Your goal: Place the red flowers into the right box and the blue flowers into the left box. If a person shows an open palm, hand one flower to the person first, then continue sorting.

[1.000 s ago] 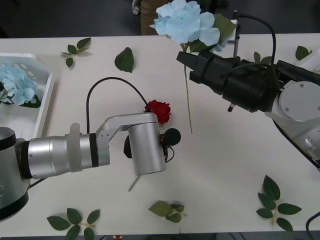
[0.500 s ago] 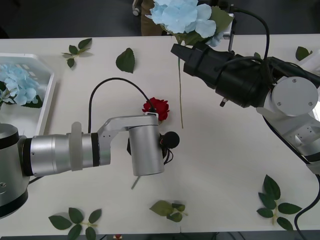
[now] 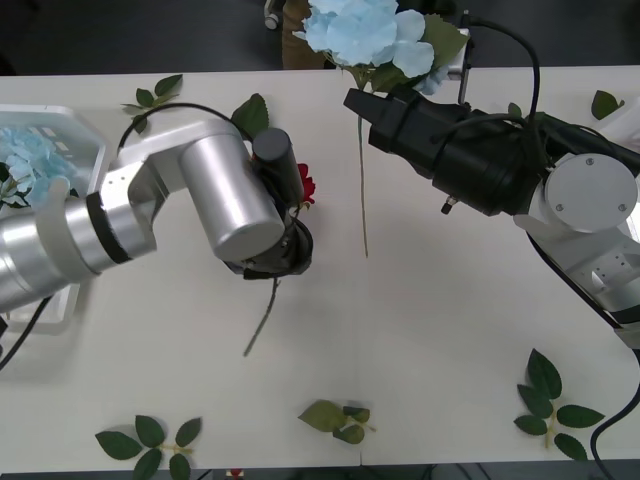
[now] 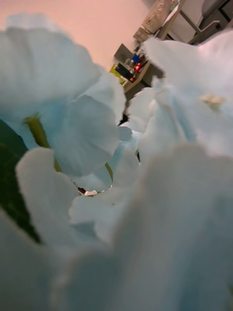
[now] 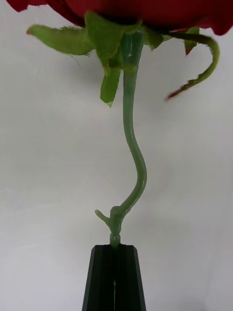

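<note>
I see the white worktop [image 3: 440, 330] spread under both arms, with loose green leaf sprigs [image 3: 548, 405] scattered near its edges. At the far left sits the left box [image 3: 85, 150], a white slotted bin already holding a pale blue flower [image 3: 30, 165]. My right arm reaches in from the right side toward the far edge, and its pincer [image 3: 362, 108] carries a blue hydrangea [image 3: 365, 30] — the fluffy head sits above the worktop's far edge while its thin stem [image 3: 361, 190] hangs down below the pincer. From the front I cannot tell how the fingers stand, and the right wrist camera is pressed right up against blue petals [image 4: 73, 112]. My left arm crosses the middle-left of the worktop, and its pincer [image 5: 114, 252] is pressed together on the stem of a red rose [image 3: 304, 187] — the black fingers [image 5: 102, 277] pinch the green stem just below a small knot, the rose head [image 5: 121, 9] beyond them. In the front camera the rose's stem [image 3: 262, 320] trails out below the wrist.
</note>
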Motion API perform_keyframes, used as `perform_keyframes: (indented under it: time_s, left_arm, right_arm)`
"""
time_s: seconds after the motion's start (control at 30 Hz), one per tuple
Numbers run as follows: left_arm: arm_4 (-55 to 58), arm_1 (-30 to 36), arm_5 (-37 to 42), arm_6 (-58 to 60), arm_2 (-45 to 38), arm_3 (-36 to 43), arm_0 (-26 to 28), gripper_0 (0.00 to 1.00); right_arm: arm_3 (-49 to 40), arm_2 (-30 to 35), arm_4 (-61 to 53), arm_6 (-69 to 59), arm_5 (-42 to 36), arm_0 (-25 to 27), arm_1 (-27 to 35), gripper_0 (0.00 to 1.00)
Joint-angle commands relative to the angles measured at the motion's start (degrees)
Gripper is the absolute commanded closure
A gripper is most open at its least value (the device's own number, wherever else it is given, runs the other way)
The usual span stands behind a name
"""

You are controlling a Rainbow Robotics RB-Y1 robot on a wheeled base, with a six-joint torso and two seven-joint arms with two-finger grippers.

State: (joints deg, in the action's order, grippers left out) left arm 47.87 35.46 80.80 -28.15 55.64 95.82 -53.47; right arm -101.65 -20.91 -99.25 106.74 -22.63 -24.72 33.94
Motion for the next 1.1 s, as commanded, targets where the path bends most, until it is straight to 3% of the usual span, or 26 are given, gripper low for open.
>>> perform_keyframes:
  time_s: [0.03,0.23,0.4,0.5,0.7,0.77,0.8,0.83,0.87,0.93,0.97,1.03,1.1]
  left_arm:
    - [5.48,5.67,9.02,-6.56,-10.72,9.73,0.39,1.0]
    - [15.94,5.94,16.49,-15.79,-28.39,14.83,1.44,1.0]
    - [24.03,2.69,16.05,-30.29,-48.96,19.67,10.06,1.0]
    - [27.19,-0.57,12.45,-40.4,-55.55,21.42,14.54,1.0]
    - [30.53,-4.08,-0.29,-58.77,-56.78,21.6,19.37,1.0]
    - [29.83,-4.43,-8.91,-66.24,-53.97,21.6,20.69,1.0]
    - [29.12,-4.43,-13.48,-68.88,-51.77,21.6,21.13,1.0]
    - [28.51,-4.43,-17.52,-70.55,-49.92,21.6,21.57,1.0]
    - [26.93,-4.43,-23.85,-72.66,-47.02,21.51,22.1,1.0]
    - [24.29,-4.26,-34.31,-74.59,-41.4,21.42,22.8,1.0]
    - [23.32,-4.08,-38.0,-74.77,-39.29,21.16,22.98,1.0]
    - [19.46,-3.29,-53.03,-74.77,-30.68,19.05,22.89,1.0]
    - [17.35,-3.03,-62.7,-74.85,-24.96,16.94,22.36,1.0]
  right_arm:
    - [1.19,1.84,0.2,0.84,0.13,2.93,4.47,1.0]
    - [4.88,1.58,11.09,1.28,-6.81,7.06,8.78,1.0]
    - [11.3,0.7,24.1,1.11,-10.33,7.32,6.76,1.0]
    - [13.85,-0.27,29.38,0.84,-10.15,6.79,3.59,1.0]
    - [18.77,-2.03,36.93,0.31,-6.73,4.16,-2.3,1.0]
    - [19.04,-2.03,37.81,0.14,-6.11,3.81,-2.91,1.0]
    - [18.95,-1.94,37.02,0.23,-5.94,3.81,-2.74,0.92]
    - [18.77,-1.85,36.23,0.58,-6.02,3.81,-2.38,0.74]
    - [18.68,-1.76,35.09,0.75,-6.02,3.81,-1.86,0.47]
    - [18.07,-1.59,32.98,1.02,-6.02,3.98,-0.63,0.21]
    - [17.98,-1.41,31.92,1.11,-6.02,3.98,-0.19,0.17]
    - [17.01,0.79,24.8,1.72,-8.57,4.77,2.27,0.12]
    - [16.13,3.69,18.92,4.18,-12.7,5.48,3.94,0.12]
